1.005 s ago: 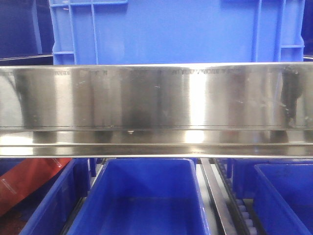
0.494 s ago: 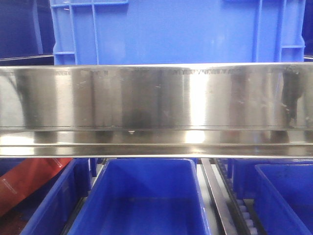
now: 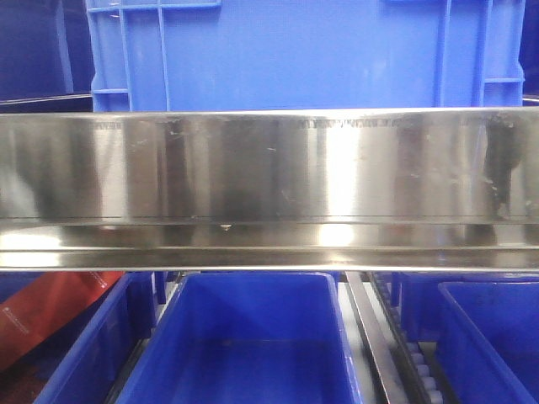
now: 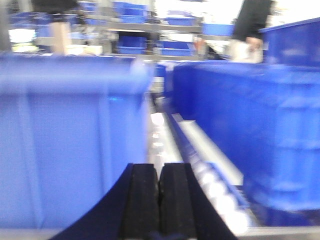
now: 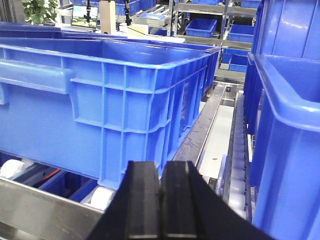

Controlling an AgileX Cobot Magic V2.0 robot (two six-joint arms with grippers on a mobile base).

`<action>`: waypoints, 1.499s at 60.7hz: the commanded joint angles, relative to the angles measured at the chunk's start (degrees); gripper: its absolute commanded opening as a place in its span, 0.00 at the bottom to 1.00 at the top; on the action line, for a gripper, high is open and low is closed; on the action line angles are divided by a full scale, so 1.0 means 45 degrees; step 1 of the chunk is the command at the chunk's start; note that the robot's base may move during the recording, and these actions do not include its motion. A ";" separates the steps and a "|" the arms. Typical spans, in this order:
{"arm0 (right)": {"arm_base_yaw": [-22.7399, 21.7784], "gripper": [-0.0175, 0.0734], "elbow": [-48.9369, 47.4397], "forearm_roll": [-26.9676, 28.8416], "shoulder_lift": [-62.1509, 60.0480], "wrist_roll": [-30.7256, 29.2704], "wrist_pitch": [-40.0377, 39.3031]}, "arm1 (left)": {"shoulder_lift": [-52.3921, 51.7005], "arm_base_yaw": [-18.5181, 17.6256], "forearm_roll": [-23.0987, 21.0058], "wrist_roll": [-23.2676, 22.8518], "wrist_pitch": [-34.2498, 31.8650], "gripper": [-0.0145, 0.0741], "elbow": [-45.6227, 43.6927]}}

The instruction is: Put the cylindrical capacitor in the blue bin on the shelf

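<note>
Both grippers point(image 4: 159, 187) point(image 5: 161, 192) pressed closed between blue bins point(image 5: 125, 95).

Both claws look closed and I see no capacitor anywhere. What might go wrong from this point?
1. The capacitor shows in no view; the left claw and right claw look pressed shut with nothing visible between them, so it may be lost.
2. The right claw sits between blue bins above the steel rail and could bump them.
</note>
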 commanded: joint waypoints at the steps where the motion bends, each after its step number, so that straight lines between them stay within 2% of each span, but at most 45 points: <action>1: -0.0054 0.01 0.0020 -0.0107 -0.0055 0.0032 -0.0353 | -0.0590 0.0512 -0.0296 0.0077 -0.1262 0.04 0.1339; 10: -0.0054 0.01 0.0020 -0.0107 -0.0055 0.0032 -0.0353 | -0.0990 0.0772 -0.0296 0.0077 -0.3277 0.04 0.3781; 13: -0.0054 0.01 0.0020 -0.0107 -0.0055 0.0032 -0.0353 | -0.0990 0.0772 -0.0296 0.0077 -0.3845 0.04 0.3849; 14: -0.0054 0.01 0.0020 -0.0107 -0.0055 0.0032 -0.0384 | -0.0990 0.0772 -0.0296 0.0077 -0.2893 0.04 0.3849; 17: -0.0032 0.01 0.0020 -0.0107 -0.0055 0.0032 -0.0412 | -0.0990 0.0744 -0.0296 0.0077 -0.2420 0.04 0.3849; 79: -0.0032 0.01 0.0020 -0.0107 -0.0055 0.0032 -0.0528 | -0.0990 0.0744 -0.0296 0.0077 -0.2658 0.04 0.3849; 84: -0.0296 0.01 0.0054 -0.0107 -0.0077 0.0032 -0.0886 | -0.0990 0.0744 -0.0296 0.0077 -0.2658 0.04 0.3849; 91: -0.1441 0.01 0.0521 -0.0107 -0.0083 0.0032 -0.2160 | -0.0990 0.0744 -0.0296 0.0077 -0.2658 0.04 0.3849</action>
